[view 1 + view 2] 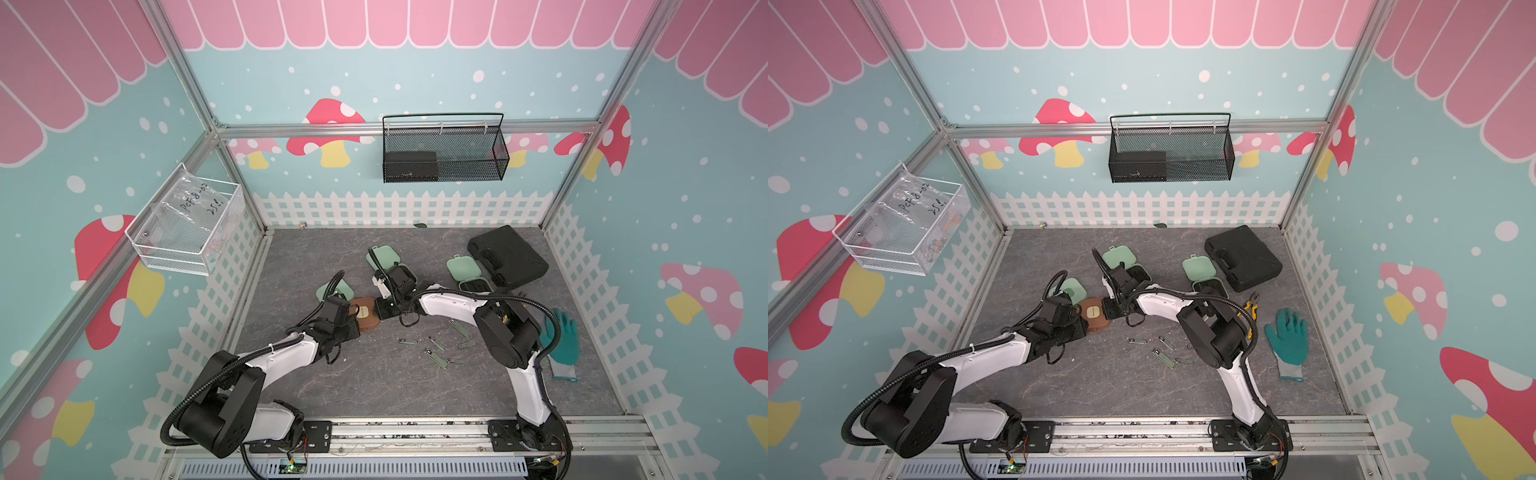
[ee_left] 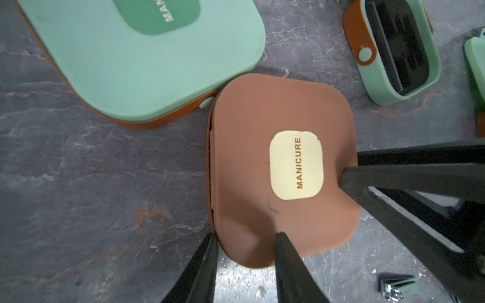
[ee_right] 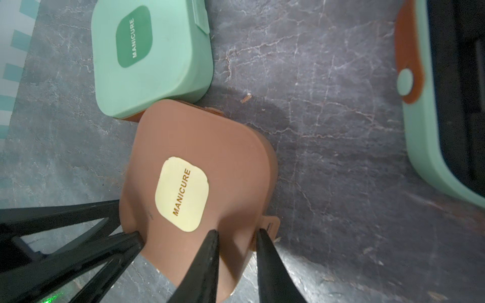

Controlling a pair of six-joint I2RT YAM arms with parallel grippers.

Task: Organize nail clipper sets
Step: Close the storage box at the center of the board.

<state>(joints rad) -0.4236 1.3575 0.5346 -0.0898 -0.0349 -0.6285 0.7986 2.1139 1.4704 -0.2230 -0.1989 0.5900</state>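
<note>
Left wrist view: my left gripper [image 2: 246,240] is clamped on one corner of the brown case [image 2: 249,157], with one finger on the lid and one against the side. My right gripper [image 3: 237,232] pinches another edge, beside the latch tab [image 3: 271,225]. The brown case sits lid up between both grippers.

- Touching it: one closed mint case [image 2: 144,65].
- Beyond it: two open mint cases [image 1: 461,266]. The one insert [image 2: 393,47] I can see looks empty.
- Near it, toward my right arm's base: loose clippers [image 1: 435,343], none stowed.

Assessment: early stage. Remaining steps are to open two cases, slot every clipper and close all four.
</note>
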